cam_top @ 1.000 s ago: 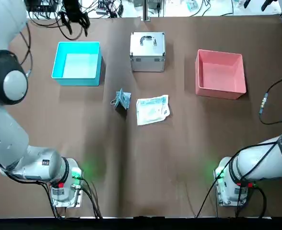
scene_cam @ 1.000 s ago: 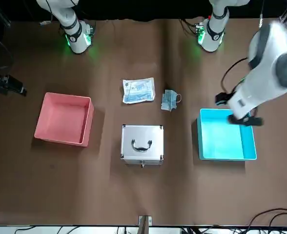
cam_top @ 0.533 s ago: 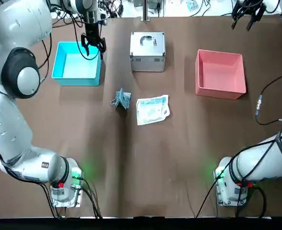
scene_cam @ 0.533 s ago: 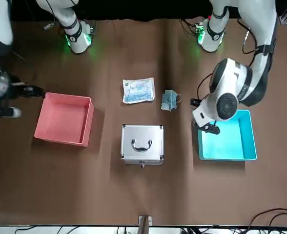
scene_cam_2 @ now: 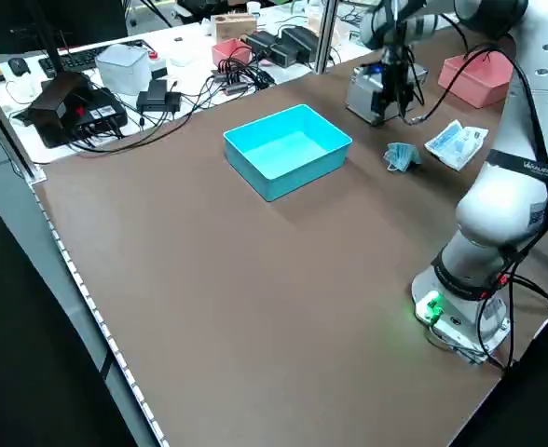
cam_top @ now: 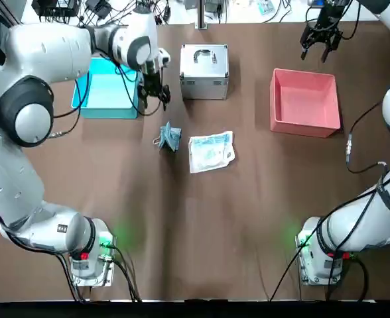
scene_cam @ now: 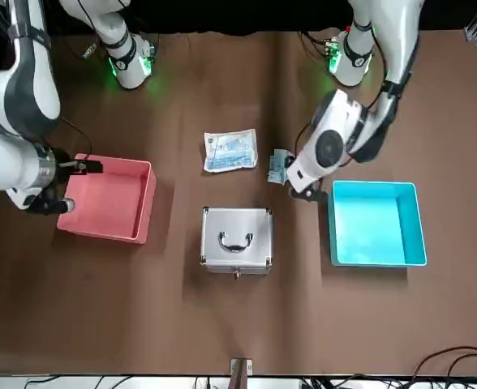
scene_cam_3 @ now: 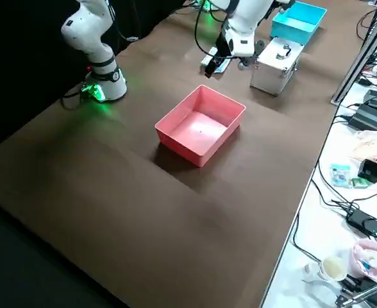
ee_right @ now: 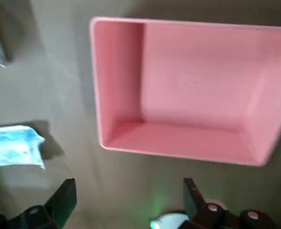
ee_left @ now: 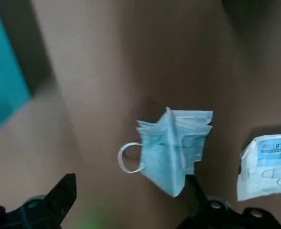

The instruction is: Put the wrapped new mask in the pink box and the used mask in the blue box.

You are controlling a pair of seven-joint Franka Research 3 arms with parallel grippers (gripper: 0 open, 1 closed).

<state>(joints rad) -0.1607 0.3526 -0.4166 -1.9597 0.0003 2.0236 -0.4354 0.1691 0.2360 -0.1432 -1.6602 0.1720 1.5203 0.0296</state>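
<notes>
Wrapped new mask (cam_top: 211, 152) lies flat on the brown counter (cam_top: 201, 245), beside the small used mask (cam_top: 171, 136). The left end effector (cam_top: 156, 95), spread wide, hangs near the used mask. The right end effector (cam_top: 319, 53), also spread, hangs near the pink box (cam_top: 306, 101).

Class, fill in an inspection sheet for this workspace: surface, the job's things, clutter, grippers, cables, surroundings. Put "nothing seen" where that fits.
Surface: brown table, bare around the items.
Wrapped mask: flat on the table, outside both boxes.
Used mask: unwrapped, on the table beside the packet.
Pink box: empty.
Blue box: empty.
Clutter: silver case, closed, between the boxes.
Left gripper: open, above the used mask.
Right gripper: open, near the pink box, empty.
Cables: black, along both arms.
Surroundings: side desk with electronics; no person seen.
</notes>
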